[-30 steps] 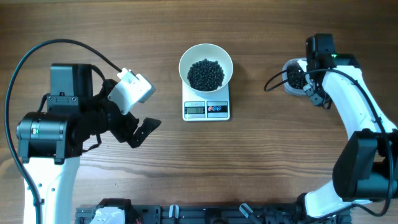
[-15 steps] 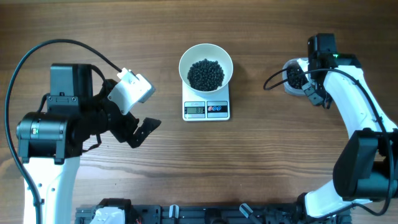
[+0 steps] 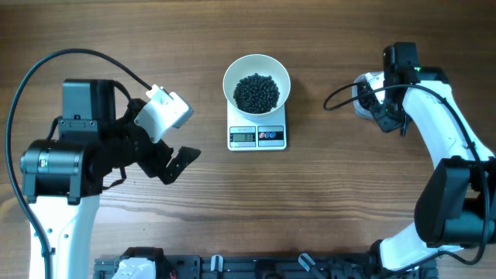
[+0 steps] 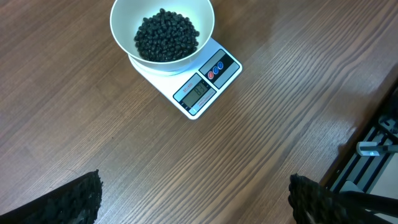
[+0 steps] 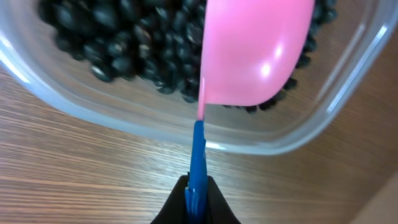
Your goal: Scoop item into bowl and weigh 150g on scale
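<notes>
Left tool (image 3: 172,164) over desk (image 3: 310,201), near side, fingers spread wide, holding nothing. Further on, white scale (image 3: 257,136) flat on desk, screen and three buttons on near edge, numbers too small to read. White bowl (image 3: 229,81) sits on scale, heap of black beans (image 3: 256,92) inside. Far right: right tool (image 5: 196,202) pinched tight on blue handle of pink scoop (image 5: 252,50). Scoop cup over clear tub (image 5: 348,99), more beans in tub under it. Touching them or not, cannot tell.
</notes>
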